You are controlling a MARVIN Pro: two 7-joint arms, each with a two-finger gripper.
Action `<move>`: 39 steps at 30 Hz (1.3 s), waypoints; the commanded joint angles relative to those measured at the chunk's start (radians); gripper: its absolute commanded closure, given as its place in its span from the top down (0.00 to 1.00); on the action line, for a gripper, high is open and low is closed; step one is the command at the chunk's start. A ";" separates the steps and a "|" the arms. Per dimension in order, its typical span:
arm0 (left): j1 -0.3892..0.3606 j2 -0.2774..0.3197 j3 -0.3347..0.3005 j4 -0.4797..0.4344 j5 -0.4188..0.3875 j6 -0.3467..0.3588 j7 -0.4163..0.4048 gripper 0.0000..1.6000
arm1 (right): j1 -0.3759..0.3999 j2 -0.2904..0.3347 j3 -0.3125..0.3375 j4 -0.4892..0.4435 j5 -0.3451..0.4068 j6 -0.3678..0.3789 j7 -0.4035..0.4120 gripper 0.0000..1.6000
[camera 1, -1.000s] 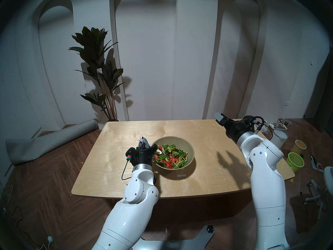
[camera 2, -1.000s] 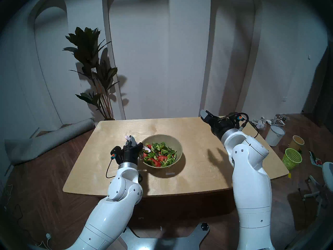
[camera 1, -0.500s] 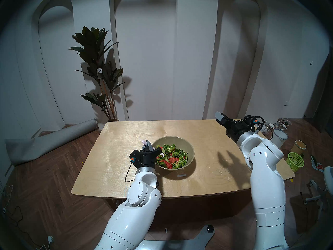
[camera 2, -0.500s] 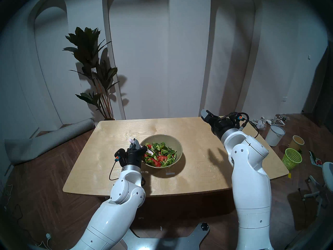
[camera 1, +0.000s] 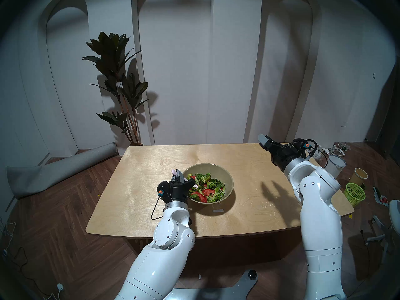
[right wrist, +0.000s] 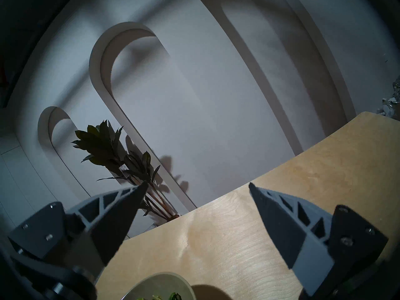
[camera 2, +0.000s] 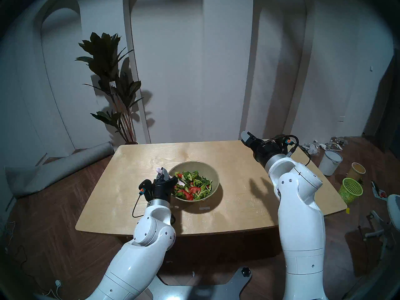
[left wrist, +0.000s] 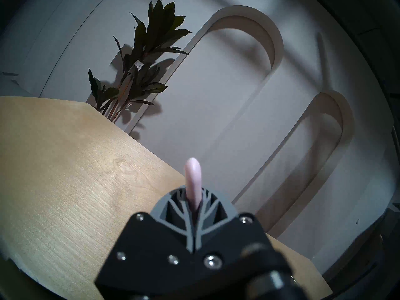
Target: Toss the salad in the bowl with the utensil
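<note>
Pale wooden surface, bearing a single vessel near its centre. Olive-beige bowl upright on the surface, holding the salad: chopped greens with red pieces, heaped toward the near side. Left arm reaching over the bowl's left rim; left end effector clenched on the pale pink spoon. The handle end projects upward beyond the grey fingers, as the left wrist view shows; the oval head lies among the leaves just inside the left rim. Right arm raised over the far right corner of the surface, well apart from the bowl; right end effector released, its jaws spread wide and holding nothing.
</note>
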 commanded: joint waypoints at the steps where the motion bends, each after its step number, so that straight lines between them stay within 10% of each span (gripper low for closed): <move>1: -0.001 0.012 -0.006 -0.025 -0.001 0.012 0.000 0.14 | 0.008 -0.003 -0.001 -0.023 0.001 -0.008 0.003 1.00; 14: 0.007 0.028 -0.014 -0.043 -0.013 0.042 -0.003 0.45 | 0.007 -0.010 -0.002 -0.022 -0.003 -0.018 0.004 1.00; 18: 0.010 0.031 -0.018 -0.048 -0.015 0.050 -0.001 0.73 | 0.007 -0.011 -0.002 -0.022 -0.005 -0.018 0.002 1.00; 19: 0.010 0.033 -0.020 -0.049 -0.017 0.053 -0.001 0.93 | 0.007 -0.011 -0.001 -0.023 -0.005 -0.017 0.001 1.00; 39: -0.002 0.059 -0.035 -0.083 0.020 0.055 0.012 0.99 | 0.008 -0.017 0.001 -0.019 -0.001 -0.018 0.009 1.00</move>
